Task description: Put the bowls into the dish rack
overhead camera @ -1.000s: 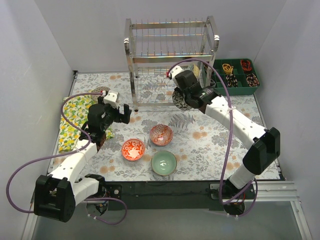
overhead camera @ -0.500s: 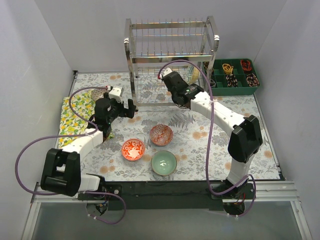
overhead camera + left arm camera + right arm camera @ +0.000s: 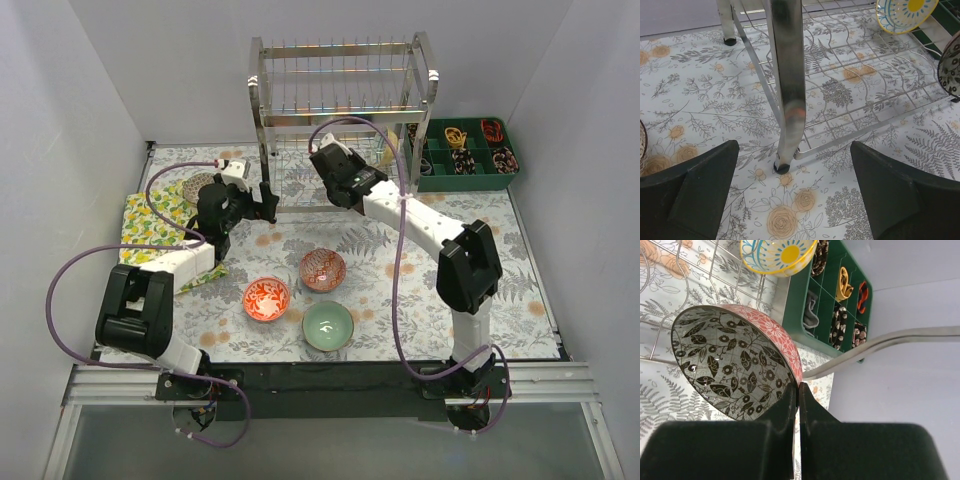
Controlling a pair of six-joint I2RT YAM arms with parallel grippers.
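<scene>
Shift since earlier: both arms are reaching closer to the dish rack (image 3: 345, 80).
Right gripper (image 3: 796, 390): clamping the rim of the dark grey patterned bowl (image 3: 730, 365) and tilting it on edge, probably for slotting between the lower tier's prongs.
Left gripper (image 3: 793, 150): fingers standing wide, holding nothing, facing the front leg (image 3: 787, 90).
Yellow-centred bowl (image 3: 777, 255): already sitting in the lower tier.
Waiting: orange-red bowl (image 3: 267, 299), pink-red bowl (image 3: 322, 269) and pale green bowl (image 3: 328, 325) are lying at the rack's 6 o'clock; grey speckled bowl (image 3: 193, 188) at 8 o'clock.
Obstruction: upright wires are narrowing the entry; green compartment tray (image 3: 470, 150) at 3 o'clock.
</scene>
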